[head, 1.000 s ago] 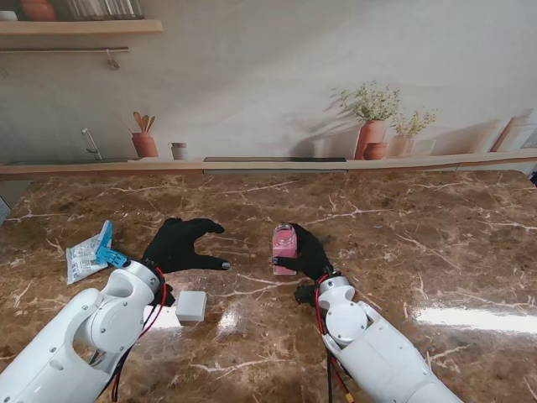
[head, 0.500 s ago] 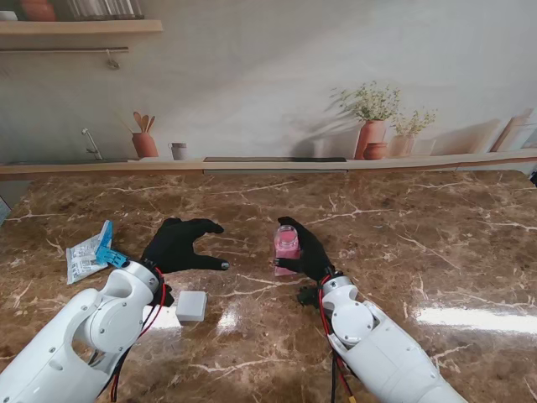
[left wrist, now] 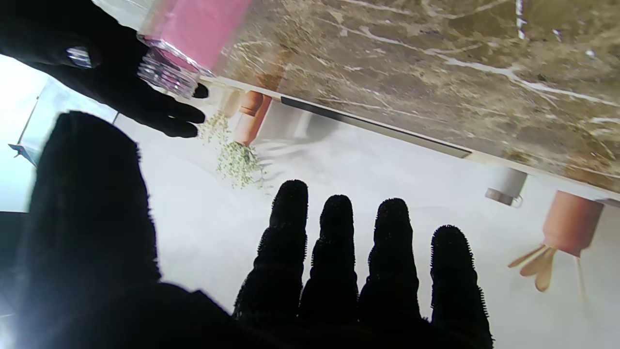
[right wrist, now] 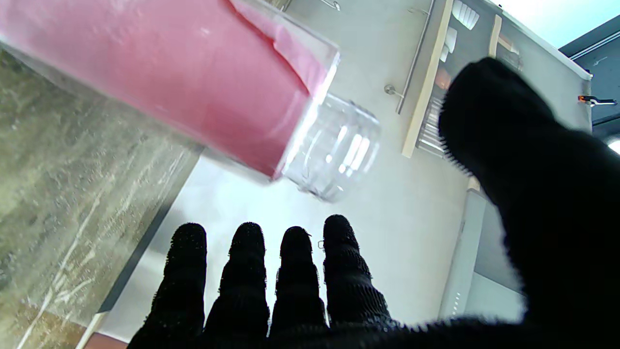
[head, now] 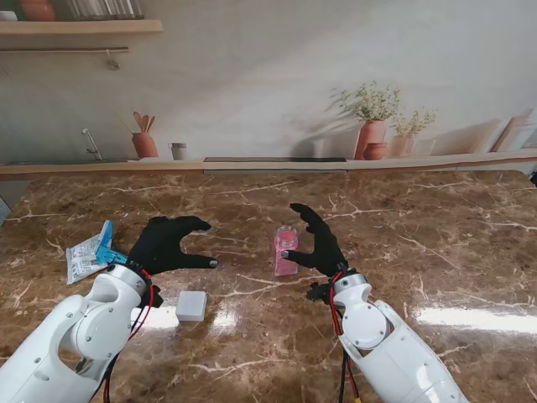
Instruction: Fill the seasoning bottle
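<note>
The seasoning bottle, clear with pink filling and a clear open neck, stands upright on the marble table near the middle. My right hand is just to its right, open with its fingers spread, holding nothing. In the right wrist view the bottle sits apart from the fingers. My left hand hovers open to the left of the bottle, well apart from it. The left wrist view shows the bottle beyond its fingertips. A white and blue seasoning packet lies at the far left.
A small white square cap lies on the table near my left forearm. The marble table ends at a back ledge with terracotta pots and a utensil jar.
My right hand has let go of the bottle and spread its fingers beside it. The bottle stands on its own. My left hand has drifted slightly left and nearer to me.
</note>
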Robot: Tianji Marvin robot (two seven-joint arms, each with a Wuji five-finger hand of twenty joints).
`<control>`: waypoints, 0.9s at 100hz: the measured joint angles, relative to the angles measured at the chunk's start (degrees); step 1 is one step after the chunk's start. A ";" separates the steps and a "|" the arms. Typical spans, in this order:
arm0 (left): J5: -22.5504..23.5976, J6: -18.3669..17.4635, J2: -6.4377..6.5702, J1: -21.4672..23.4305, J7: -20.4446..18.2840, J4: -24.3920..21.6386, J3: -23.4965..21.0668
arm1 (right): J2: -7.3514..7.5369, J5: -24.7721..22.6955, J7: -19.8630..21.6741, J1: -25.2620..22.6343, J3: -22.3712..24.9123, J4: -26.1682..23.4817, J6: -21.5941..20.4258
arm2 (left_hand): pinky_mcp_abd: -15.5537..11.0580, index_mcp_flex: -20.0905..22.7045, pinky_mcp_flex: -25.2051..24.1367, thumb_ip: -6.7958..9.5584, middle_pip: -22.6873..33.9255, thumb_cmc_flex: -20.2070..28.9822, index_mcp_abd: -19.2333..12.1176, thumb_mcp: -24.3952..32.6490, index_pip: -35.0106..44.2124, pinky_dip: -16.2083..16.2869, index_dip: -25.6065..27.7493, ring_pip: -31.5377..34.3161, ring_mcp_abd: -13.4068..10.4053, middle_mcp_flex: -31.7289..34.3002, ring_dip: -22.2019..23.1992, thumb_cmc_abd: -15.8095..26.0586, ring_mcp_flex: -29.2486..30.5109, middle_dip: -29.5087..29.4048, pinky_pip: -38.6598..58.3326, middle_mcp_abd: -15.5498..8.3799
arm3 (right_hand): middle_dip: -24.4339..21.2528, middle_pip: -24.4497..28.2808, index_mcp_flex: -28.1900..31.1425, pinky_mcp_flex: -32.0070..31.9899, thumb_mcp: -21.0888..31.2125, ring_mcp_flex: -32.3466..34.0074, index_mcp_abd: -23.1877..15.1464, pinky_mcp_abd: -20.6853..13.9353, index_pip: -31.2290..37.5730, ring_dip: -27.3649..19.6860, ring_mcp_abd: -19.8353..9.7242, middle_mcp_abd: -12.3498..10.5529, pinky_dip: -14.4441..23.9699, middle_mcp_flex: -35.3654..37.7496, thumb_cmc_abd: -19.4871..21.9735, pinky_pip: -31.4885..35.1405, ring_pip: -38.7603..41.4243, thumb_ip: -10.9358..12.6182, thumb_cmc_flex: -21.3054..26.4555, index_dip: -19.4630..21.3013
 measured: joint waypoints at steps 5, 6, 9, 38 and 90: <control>0.32 0.08 -0.04 0.74 0.38 -0.46 -0.92 | 0.33 -0.63 -0.21 -0.65 0.54 -1.07 0.00 | 0.00 0.00 -0.01 0.00 0.00 0.00 0.00 0.00 0.00 0.00 0.00 -0.01 -0.01 0.00 0.00 0.00 -0.12 0.00 -0.06 0.00 | -0.02 0.00 0.00 0.00 -0.24 0.00 0.00 0.00 0.00 -0.01 0.00 0.07 0.00 0.00 0.68 0.00 0.00 0.00 0.00 0.00; 0.40 0.12 -0.04 0.89 0.45 -0.55 -1.12 | 0.39 -0.80 -0.25 -0.77 0.64 -1.26 0.00 | 0.00 0.00 -0.01 0.00 0.00 0.00 0.00 0.00 0.00 0.00 0.00 -0.01 -0.01 0.00 0.00 0.00 -0.12 0.00 -0.06 0.00 | -0.02 0.00 0.00 0.00 -0.24 0.00 0.00 0.00 0.00 -0.01 0.00 0.10 0.00 0.00 0.75 0.00 0.00 0.00 0.00 0.00; 0.60 0.28 -0.07 1.28 0.57 -0.81 -1.73 | 0.56 -1.27 -0.38 -1.05 0.87 -1.70 -0.01 | 0.00 0.00 -0.01 0.00 0.00 0.00 0.00 0.00 0.00 0.00 0.00 -0.01 -0.01 0.00 -0.01 0.59 -0.12 0.00 -0.24 0.00 | -0.29 0.00 0.00 0.00 -0.56 0.00 0.25 0.00 0.00 -0.02 0.00 0.21 0.00 0.00 0.99 0.00 0.00 0.00 0.00 0.00; 3.38 4.59 -0.65 5.44 1.68 -3.03 -9.95 | 1.42 -3.36 -0.72 -2.73 2.47 -4.31 -0.25 | 0.16 0.00 -0.62 0.01 -0.01 0.03 0.01 0.00 -0.73 -0.01 0.00 -0.01 -0.01 -0.18 -0.01 1.74 -0.12 -0.01 -1.43 0.00 | -0.62 0.00 0.00 0.00 -2.35 0.00 0.37 -0.01 0.00 -0.60 0.00 0.38 0.00 0.00 3.81 -0.63 0.00 0.00 0.01 0.00; 4.81 15.39 -0.03 5.91 -1.69 -0.04 -16.50 | 1.60 -3.47 -0.89 -2.82 2.34 -4.40 -0.28 | 1.60 -1.22 -1.37 0.70 -2.26 -1.78 2.30 24.91 -6.55 -0.01 -1.58 -1.34 -0.01 -5.64 -0.21 2.20 -5.19 -0.62 -3.89 0.90 | -0.63 0.00 0.09 0.16 -4.29 0.09 0.38 -0.01 0.00 -0.60 0.00 0.41 0.00 0.11 5.91 -0.63 0.06 0.00 0.12 0.00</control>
